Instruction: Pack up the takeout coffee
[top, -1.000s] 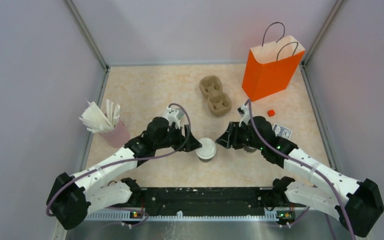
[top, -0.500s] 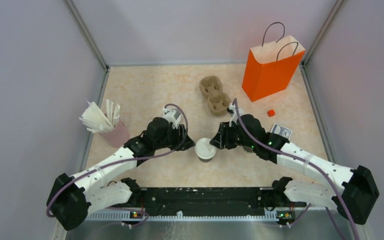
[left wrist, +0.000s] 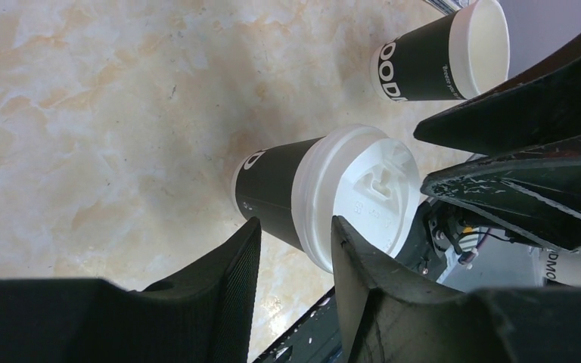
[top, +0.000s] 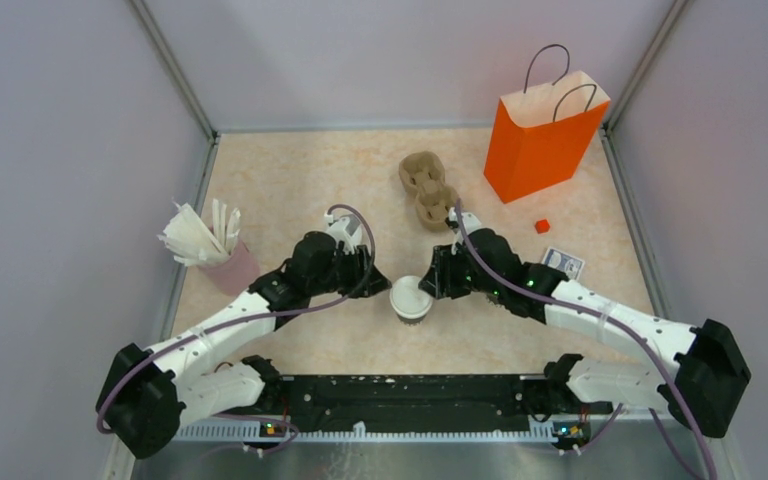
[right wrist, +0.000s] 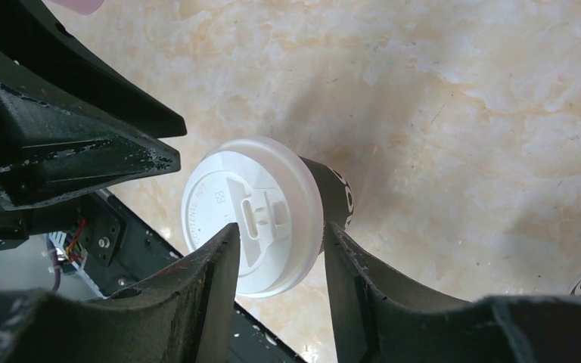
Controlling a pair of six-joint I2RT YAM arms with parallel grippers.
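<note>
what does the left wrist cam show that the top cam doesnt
Only left wrist: a lidless dark cup with white lettering, standing past the coffee. Only top: the orange bag, brown pulp tray and pink cup of white sticks. Both: the takeout coffee, white lid on, between the left hand and right hand, both open.

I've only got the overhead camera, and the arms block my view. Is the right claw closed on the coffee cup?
Observer: No. The right wrist camera shows the right claw open, with the white lid of the coffee cup showing in its gap.
Operator: And the left one?
Observer: The left claw is open too, with the lid showing just past its tips.
Operator: Any other cups I can't see?
Observer: Yes. The left wrist camera shows a second cup, dark and without a lid, upright beyond the lidded one.
</note>
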